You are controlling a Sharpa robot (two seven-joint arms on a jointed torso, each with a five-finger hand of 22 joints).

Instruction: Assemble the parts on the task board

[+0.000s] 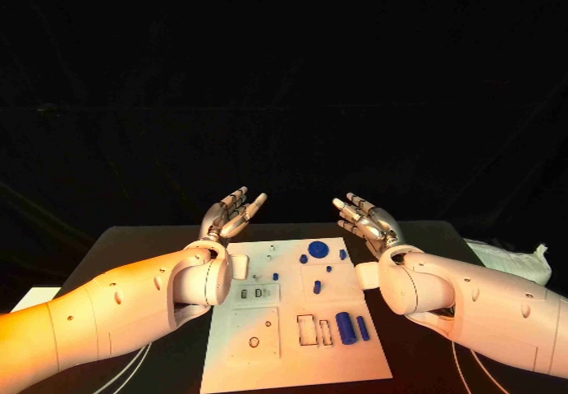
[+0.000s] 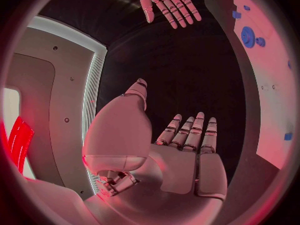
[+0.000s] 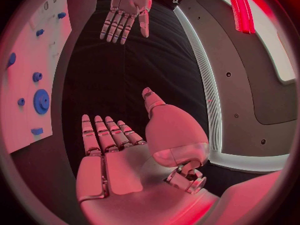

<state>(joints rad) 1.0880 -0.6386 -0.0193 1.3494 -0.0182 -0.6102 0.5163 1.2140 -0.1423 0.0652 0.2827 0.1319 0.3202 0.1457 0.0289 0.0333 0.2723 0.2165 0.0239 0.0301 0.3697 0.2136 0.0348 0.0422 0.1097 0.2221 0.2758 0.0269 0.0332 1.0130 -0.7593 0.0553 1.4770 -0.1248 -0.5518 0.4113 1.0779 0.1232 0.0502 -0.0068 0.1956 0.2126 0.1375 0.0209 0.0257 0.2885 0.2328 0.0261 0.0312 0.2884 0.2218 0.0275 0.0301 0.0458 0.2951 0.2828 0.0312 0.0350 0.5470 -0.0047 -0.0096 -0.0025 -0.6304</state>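
Observation:
The white task board (image 1: 296, 361) lies flat in the middle of the black table. Several blue parts rest on it: a round gear (image 1: 318, 249), a long cylinder (image 1: 345, 327), a thin peg (image 1: 362, 328) and a small peg (image 1: 316, 286). My left hand (image 1: 231, 214) is raised above the board's far left corner, fingers straight and apart, holding nothing. My right hand (image 1: 366, 217) is raised above the far right corner, also spread and empty. The left wrist view shows my own left hand (image 2: 187, 150) flat, with the right hand (image 2: 167, 4) opposite and the gear (image 2: 248, 36) on the board.
A crumpled white bag (image 1: 511, 258) lies beyond the table's right edge. A white sheet (image 1: 34, 297) sits at the left edge. In the right wrist view the board (image 3: 25, 115) with its gear (image 3: 41, 101) lies beside my right hand (image 3: 109, 150).

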